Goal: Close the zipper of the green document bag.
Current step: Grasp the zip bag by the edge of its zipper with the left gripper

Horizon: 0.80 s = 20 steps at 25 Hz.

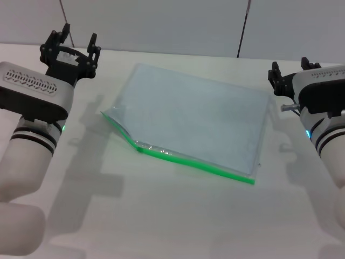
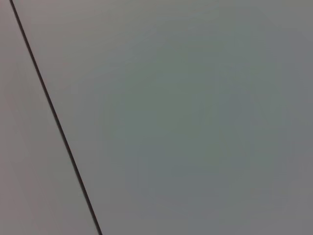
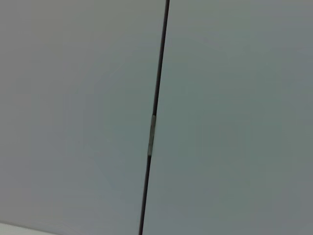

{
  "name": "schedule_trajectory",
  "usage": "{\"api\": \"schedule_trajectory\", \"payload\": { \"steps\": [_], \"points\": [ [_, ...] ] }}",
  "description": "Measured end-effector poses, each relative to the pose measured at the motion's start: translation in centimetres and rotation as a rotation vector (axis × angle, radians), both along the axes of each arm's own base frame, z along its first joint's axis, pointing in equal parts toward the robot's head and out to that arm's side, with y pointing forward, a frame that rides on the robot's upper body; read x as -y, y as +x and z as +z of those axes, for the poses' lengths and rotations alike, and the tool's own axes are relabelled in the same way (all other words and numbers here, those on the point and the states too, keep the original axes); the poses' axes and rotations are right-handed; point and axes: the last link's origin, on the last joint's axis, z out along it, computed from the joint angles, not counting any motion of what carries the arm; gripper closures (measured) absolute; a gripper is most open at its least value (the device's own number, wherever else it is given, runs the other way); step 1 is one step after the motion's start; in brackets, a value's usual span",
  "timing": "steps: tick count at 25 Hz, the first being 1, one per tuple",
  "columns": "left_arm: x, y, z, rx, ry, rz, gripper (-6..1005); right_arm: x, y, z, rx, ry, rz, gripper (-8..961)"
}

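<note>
The green document bag [image 1: 194,116] lies flat on the white table, a pale translucent pouch turned at an angle. Its zipper [image 1: 205,165] is the bright green strip along the edge nearest me. At the left end of that strip the bag's mouth gapes a little, with the upper sheet lifted. I cannot make out the slider. My left gripper [image 1: 78,33] hangs open above the table's far left, clear of the bag. Off the bag's far right corner, my right gripper [image 1: 289,65] is also open and holds nothing. Neither wrist view shows the bag or any fingers.
The white table [image 1: 161,221] stretches in front of the bag. A pale wall with dark vertical seams [image 3: 155,98] stands behind it; both wrist views show only this wall, with a seam [image 2: 54,117] crossing the left one.
</note>
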Motion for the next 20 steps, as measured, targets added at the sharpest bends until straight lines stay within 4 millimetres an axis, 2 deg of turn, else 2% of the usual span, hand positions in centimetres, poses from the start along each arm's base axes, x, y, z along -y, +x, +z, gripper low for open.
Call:
{"api": "schedule_trajectory", "payload": {
  "steps": [20],
  "points": [
    [0.05, 0.04, 0.12, -0.006, 0.008, -0.005, 498, -0.13, -0.29, -0.02, -0.003, 0.001, 0.005, 282]
  ]
}}
